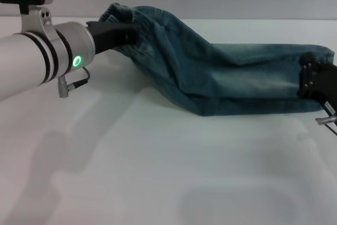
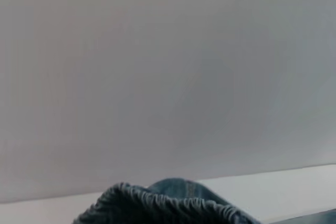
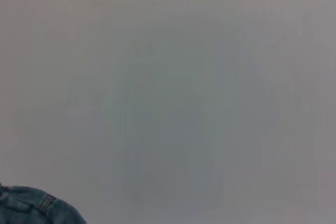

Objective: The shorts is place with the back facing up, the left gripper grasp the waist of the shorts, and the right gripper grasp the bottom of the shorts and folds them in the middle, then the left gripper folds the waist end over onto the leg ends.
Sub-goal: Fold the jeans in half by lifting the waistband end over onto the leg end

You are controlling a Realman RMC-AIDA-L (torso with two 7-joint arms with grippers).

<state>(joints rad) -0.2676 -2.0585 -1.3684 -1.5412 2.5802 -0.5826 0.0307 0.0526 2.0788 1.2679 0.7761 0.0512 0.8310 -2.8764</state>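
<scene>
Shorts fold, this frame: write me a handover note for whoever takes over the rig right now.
Left gripper: shut on the waist, lifted off the table at the far left.
Right gripper: at the leg ends on the right; almost shut and still closing.
The shorts are already folded lengthwise into a long narrow strip; the leg half lies flat, the waist half slopes up to the left gripper.
Done: the lengthwise fold.
Left: carry the waist rightward over onto the leg ends, lay it down, release both grippers.
</scene>
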